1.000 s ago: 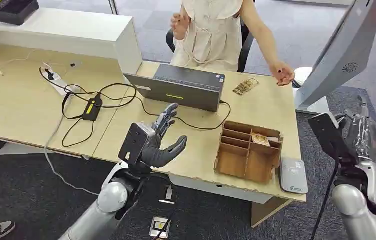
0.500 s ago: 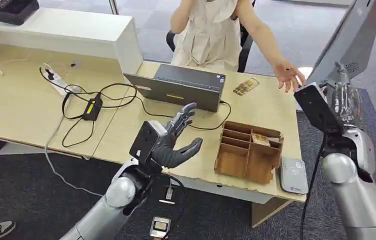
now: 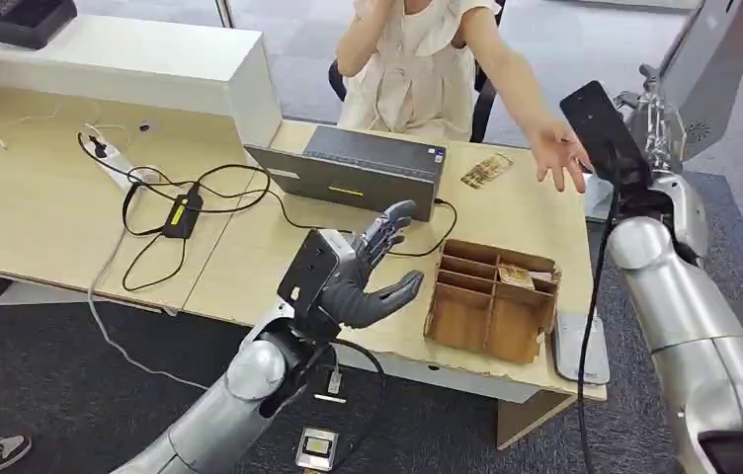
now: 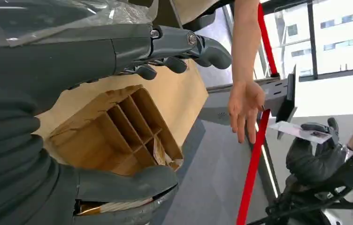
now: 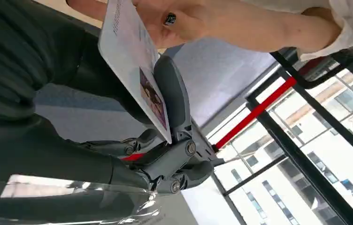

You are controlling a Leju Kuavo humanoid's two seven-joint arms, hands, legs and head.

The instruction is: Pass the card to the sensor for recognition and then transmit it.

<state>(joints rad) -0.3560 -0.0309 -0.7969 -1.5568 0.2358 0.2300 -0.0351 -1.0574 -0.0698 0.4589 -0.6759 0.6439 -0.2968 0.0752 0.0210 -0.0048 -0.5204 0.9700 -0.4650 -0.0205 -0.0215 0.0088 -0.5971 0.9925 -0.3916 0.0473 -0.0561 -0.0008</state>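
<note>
The right hand [image 3: 649,123] is up in the upper right of the head view, and the card [image 5: 134,65] sits pinched between its thumb and fingers [image 5: 172,93], flat and edge-on in the left wrist view at the right side of the frame. The person's hand [image 3: 557,153] is open, palm out, just beside it, close to the card's upper edge in the right wrist view; whether it actually touches the card, I can't say.

So this reads as the hand-over step: the card reader [image 3: 580,346], the pale grey pad at the lower right of the bench [image 3: 51,207], lies well below the raised arm, apart from the card.

The left hand [image 3: 363,281] hovers mid-frame over the bench edge, fingers spread apart, holding nothing, just beside the wooden organiser [image 3: 491,296].

Next move, as I judge it: bring the card on to that waiting palm, hold it steady until the person's fingers take it, then ease the pinch off. Letting go too soon risks a drop to the floor.
</note>
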